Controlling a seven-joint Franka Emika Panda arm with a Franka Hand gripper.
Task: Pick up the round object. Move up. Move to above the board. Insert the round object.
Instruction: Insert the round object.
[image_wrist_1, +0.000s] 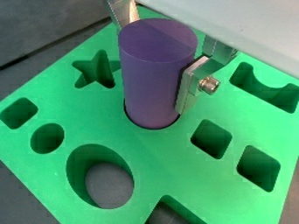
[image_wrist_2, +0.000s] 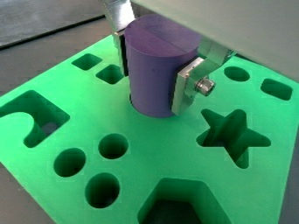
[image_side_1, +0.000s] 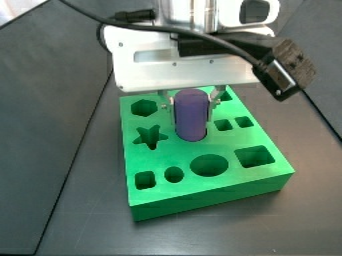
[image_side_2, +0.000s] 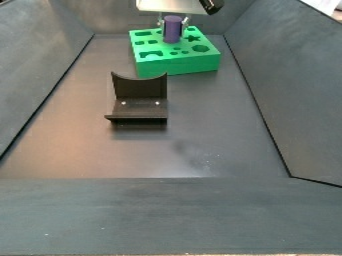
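Observation:
The round object, a purple cylinder peg (image_wrist_1: 156, 61), stands upright between my gripper's (image_wrist_1: 156, 83) silver fingers (image_wrist_1: 194, 80), which are shut on its sides. Its lower end sits in the large round hole of the green board (image_wrist_1: 176, 179). Both wrist views show this; the peg (image_wrist_2: 158, 61), gripper (image_wrist_2: 156, 79) and board (image_wrist_2: 152, 149) appear there too. In a side view the peg (image_side_1: 191, 113) rises from the middle of the board (image_side_1: 214, 190) under the gripper (image_side_1: 191, 100). In a side view the board (image_side_2: 187, 62) lies at the far end of the floor, with the peg (image_side_2: 175, 30) and gripper (image_side_2: 175, 22) over it.
The board has star (image_side_1: 150, 138), oval (image_side_1: 209, 164), square and small round holes around the peg. The dark L-shaped fixture (image_side_2: 136, 100) stands on the dark floor nearer than the board. Dark sloping walls enclose the floor.

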